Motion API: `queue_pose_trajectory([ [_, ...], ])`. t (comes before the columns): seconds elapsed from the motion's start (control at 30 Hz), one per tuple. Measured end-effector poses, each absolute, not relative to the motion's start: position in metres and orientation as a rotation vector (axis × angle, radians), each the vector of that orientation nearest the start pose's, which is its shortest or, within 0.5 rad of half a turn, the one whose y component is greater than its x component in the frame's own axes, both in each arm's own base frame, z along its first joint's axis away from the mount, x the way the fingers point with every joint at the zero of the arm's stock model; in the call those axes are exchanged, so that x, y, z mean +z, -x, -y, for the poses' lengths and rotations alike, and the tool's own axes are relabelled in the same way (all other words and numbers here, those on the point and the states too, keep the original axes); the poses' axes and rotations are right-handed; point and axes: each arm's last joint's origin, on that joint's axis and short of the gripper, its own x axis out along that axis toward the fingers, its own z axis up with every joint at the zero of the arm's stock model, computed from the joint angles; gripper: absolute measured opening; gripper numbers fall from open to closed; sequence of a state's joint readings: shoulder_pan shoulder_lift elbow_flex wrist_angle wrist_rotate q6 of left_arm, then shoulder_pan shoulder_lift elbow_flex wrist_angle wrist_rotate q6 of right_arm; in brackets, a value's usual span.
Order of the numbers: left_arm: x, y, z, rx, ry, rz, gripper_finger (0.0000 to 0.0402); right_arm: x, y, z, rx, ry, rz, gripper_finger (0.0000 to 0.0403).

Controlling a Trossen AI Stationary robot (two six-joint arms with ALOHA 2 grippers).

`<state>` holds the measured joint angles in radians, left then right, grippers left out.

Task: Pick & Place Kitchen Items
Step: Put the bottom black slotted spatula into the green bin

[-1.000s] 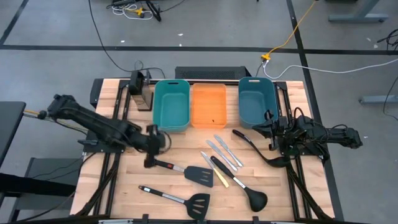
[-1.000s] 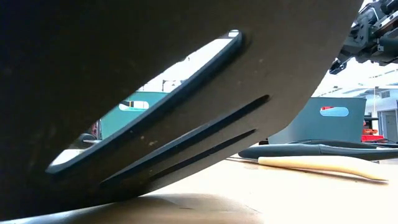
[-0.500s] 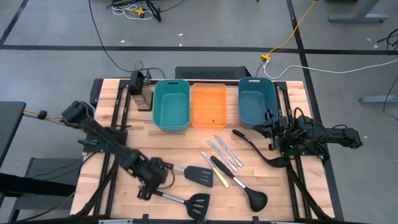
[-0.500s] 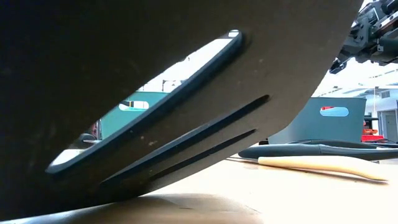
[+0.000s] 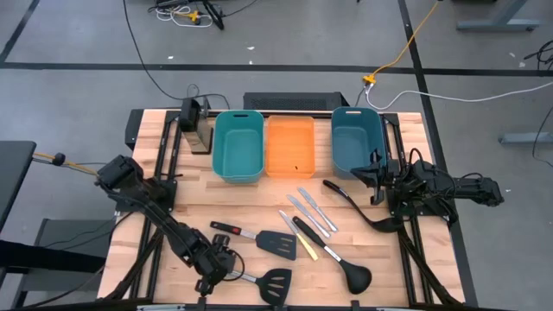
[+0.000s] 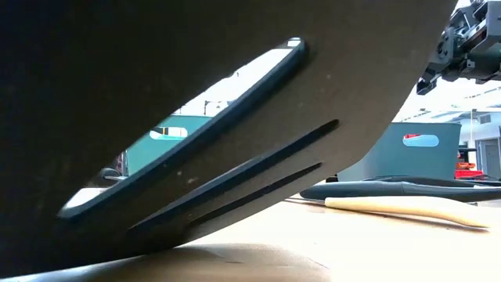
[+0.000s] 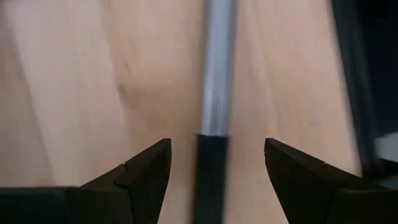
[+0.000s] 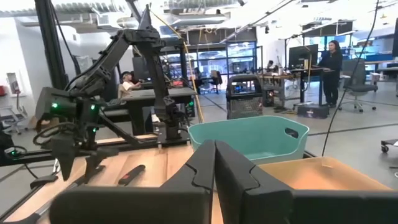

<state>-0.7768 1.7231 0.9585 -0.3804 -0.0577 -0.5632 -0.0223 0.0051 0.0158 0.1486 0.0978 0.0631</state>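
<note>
- Nothing is sitting in the bins yet, as far as I can see from above: the left teal bin [image 5: 238, 145], the orange bin [image 5: 289, 147] and the right teal bin [image 5: 357, 141] at the back edge of the table [image 5: 147, 130] are all looking bare inside, apart from a small dark speck in the orange one that I cannot make out.
- The left gripper [image 5: 216, 266] is hovering low near the front left corner, its jaws spread wide on either side of the handle of the front spatula [image 5: 259, 278]; the left wrist view is showing the handle running between the fingers [image 7: 146, 171] with gaps on both sides, so it is not being gripped.
- The second spatula [image 5: 263, 240] is lying just behind it, toward the middle of the table.
- The knives [image 5: 309, 210], one with a yellow handle [image 5: 305, 245], and one ladle [image 5: 337, 263] are lying together at the centre front; the other ladle [image 5: 359, 210] is lying near the right edge.
- The right gripper [image 5: 376, 177] is waiting above the right edge beside the right teal bin, fingers pressed together and holding nothing.
- I'd judge the job as only just starting: every utensil is waiting to be moved, with the front spatula looking first in line.
</note>
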Motion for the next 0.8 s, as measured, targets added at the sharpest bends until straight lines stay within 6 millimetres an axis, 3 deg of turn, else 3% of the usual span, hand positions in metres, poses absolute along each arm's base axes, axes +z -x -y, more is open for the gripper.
queue_pose_trajectory([
  [0.27, 0.131, -0.228, 0.23, -0.275, -0.034, -1.195, 0.0263, 0.183, -0.096, 0.005, -0.114, -0.076, 0.163, 0.0016],
  [0.47, 0.13, -0.223, 0.235, -0.251, -0.093, -1.153, 0.0256, 0.183, -0.096, 0.005, -0.114, -0.075, 0.163, 0.0016],
  [0.6, 0.129, -0.221, 0.236, -0.252, -0.12, -1.149, 0.0207, 0.183, -0.096, 0.005, -0.114, -0.075, 0.163, 0.0016],
  [0.8, 0.129, -0.221, 0.236, -0.268, -0.128, -1.153, 0.008, 0.183, -0.096, 0.005, -0.114, -0.075, 0.163, 0.0016],
])
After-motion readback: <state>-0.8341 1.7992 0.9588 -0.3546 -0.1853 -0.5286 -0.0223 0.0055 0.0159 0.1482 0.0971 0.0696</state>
